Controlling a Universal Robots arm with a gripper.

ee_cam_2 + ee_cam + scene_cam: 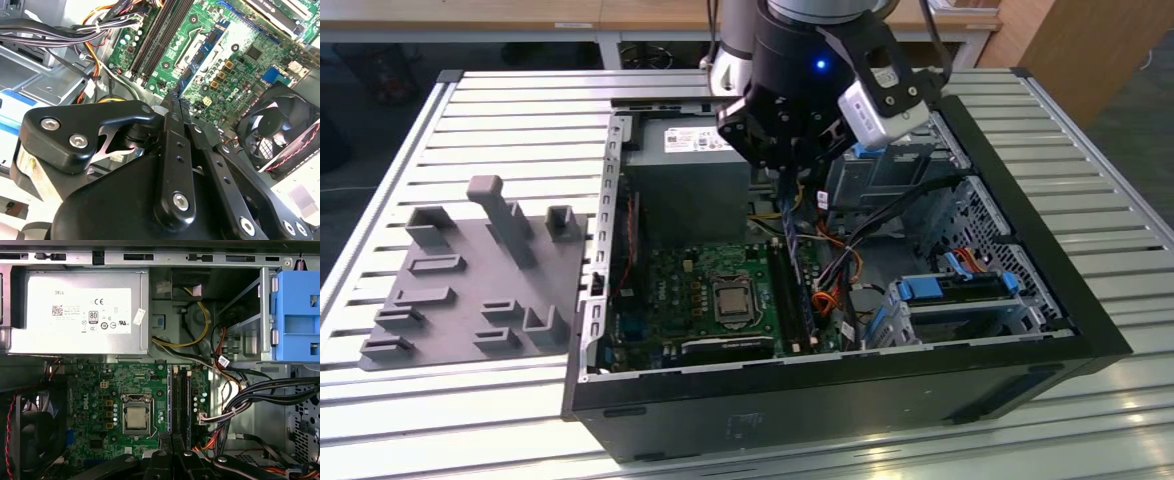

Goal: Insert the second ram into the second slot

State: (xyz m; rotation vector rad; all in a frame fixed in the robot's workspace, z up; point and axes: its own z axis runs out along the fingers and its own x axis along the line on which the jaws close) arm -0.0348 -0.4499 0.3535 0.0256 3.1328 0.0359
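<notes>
Our gripper's (175,103) fingers (172,145) are closing tightly on the second ram (174,96), holding it edge-on above the memory slots (181,390), and we are risking a crooked seating or snagged cables (250,395) if it tilts.

Green motherboard (90,405), silver power supply (75,342) (white label (92,310)), blue drive latch (297,315), black case (854,410).

The arm (787,40) reaches down from above with its wrist vertical and its gripper (783,172) pointing straight down. The fingers (172,140) are pressed close together.
</notes>
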